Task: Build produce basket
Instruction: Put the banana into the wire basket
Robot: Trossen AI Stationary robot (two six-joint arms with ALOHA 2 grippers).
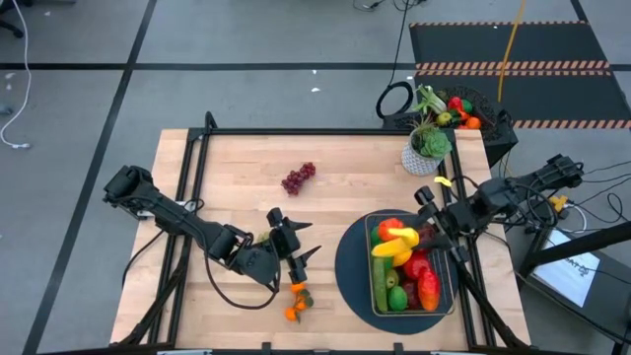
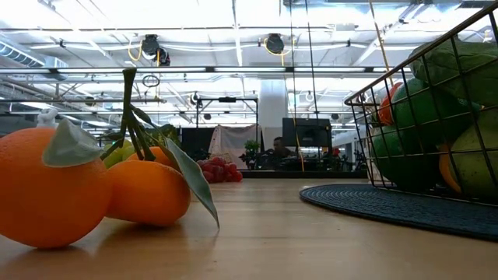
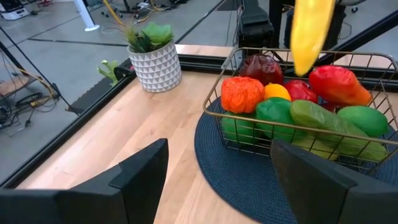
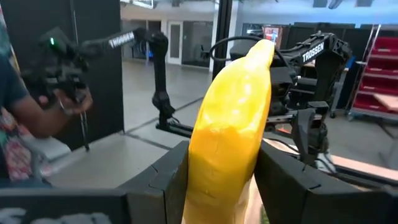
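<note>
The wire basket (image 1: pixel 446 296) stands on a dark round mat (image 1: pixel 347 271) at the table's near right, filled with red, green and orange produce (image 3: pixel 292 102). My right gripper (image 1: pixel 426 225) holds a yellow banana (image 1: pixel 396 237) over the basket's far end. My left gripper (image 1: pixel 296 248) hangs open above the table's near middle, facing the basket, with nothing between its fingers (image 3: pixel 140 177). Three leafy oranges (image 1: pixel 296 306) lie near the front edge. Purple grapes (image 1: pixel 299 177) lie at the far middle. My right gripper pinches the banana between its two fingers, on the banana's two sides (image 4: pixel 214 180) at its lower part. The fingers come roughly level from the table's right side and lie along the banana. Its free end (image 4: pixel 261 50) sticks out past the fingertips, and it hangs clear above the basket.
A potted green plant in a white pot (image 1: pixel 427 150) stands at the far right corner. Behind it, off the table, is a black bin (image 1: pixel 493 133) with more produce. A person's arm (image 4: pixel 31 112) shows beyond the table. Bare wood lies between the grapes and the mat.
</note>
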